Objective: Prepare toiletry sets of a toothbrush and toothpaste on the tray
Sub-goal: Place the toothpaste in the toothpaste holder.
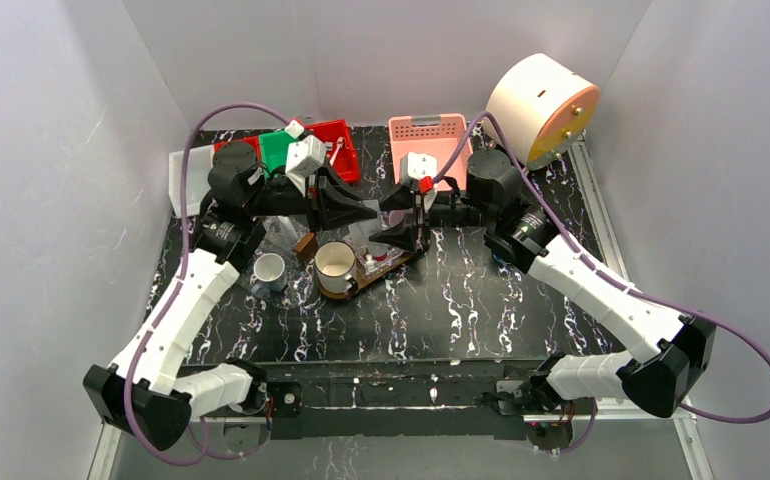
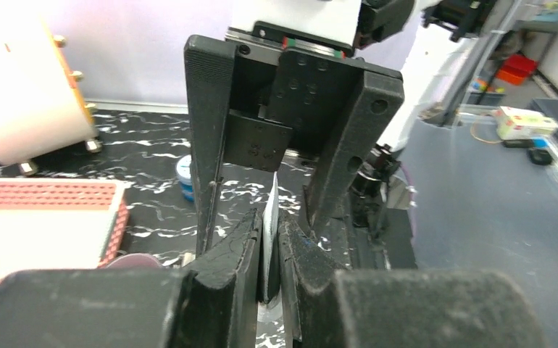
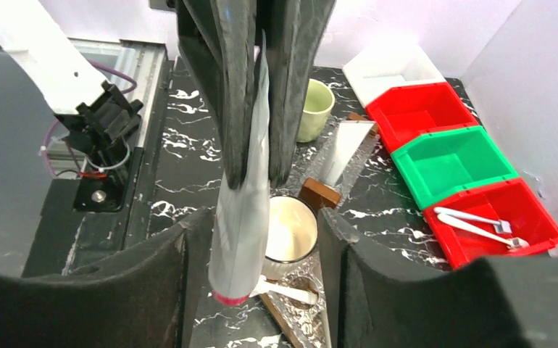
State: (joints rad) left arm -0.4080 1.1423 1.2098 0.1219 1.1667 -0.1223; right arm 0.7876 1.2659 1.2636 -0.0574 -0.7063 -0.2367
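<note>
A black marbled table [image 1: 461, 300] carried a pink slatted basket [image 1: 426, 124] at 12 o'clock. A white drum with an orange face [image 1: 536, 95] sat toward 1 o'clock. From 11 to 10 o'clock ran a red bin [image 1: 346, 140], a green bin [image 1: 274, 152], a second red bin [image 1: 229, 145] and a white bin [image 1: 186, 185]. A small brown block [image 1: 306, 246] lay near centre, toward 9 o'clock.

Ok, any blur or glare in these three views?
Top view: evenly lit and reasonably sharp. Left wrist view: its own fingers sit dark and soft up close. Right wrist view: the toothpaste tube looks milky white.
</note>
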